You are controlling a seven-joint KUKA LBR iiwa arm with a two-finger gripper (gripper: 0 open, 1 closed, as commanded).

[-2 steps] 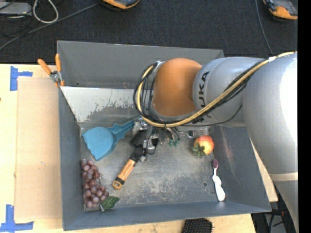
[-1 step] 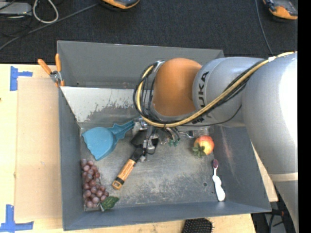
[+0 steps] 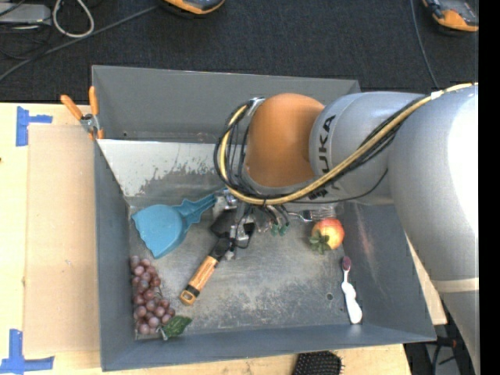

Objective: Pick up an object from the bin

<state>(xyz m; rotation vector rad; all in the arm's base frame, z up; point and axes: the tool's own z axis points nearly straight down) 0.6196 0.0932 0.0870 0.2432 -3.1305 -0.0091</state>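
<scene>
Camera view looks down on a slim tool with an orange-brown handle [image 3: 203, 272] lying on the bin floor a little left of centre, slanted from its dark butt end at the lower left up to a black head at the upper right. That black head sits right under the gripper [image 3: 233, 231], which hangs low over the floor and meets or overlaps the tool's upper end; contact cannot be judged, and it cannot be told whether the gripper is open or closed, since its dark parts merge with the tool's head

Above the gripper, the wrist carries a rounded orange cover [image 3: 283, 139] with black and yellow cables [image 3: 231, 143] looped along its left side. The thick grey arm [image 3: 391, 143] comes in from the right, crossing the bin's right rim and bending down toward the middle

Just left of the gripper lies a blue scoop [image 3: 160, 229], its handle pointing toward the gripper. A bunch of dark purple grapes [image 3: 147, 294] lies along the left wall, near the tool's butt end. To the gripper's right sits a red-and-yellow fruit [image 3: 329, 233], and further down right a white utensil [image 3: 351, 297] with a purple tip. The grey bin [image 3: 156, 108] has a scuffed floor
</scene>
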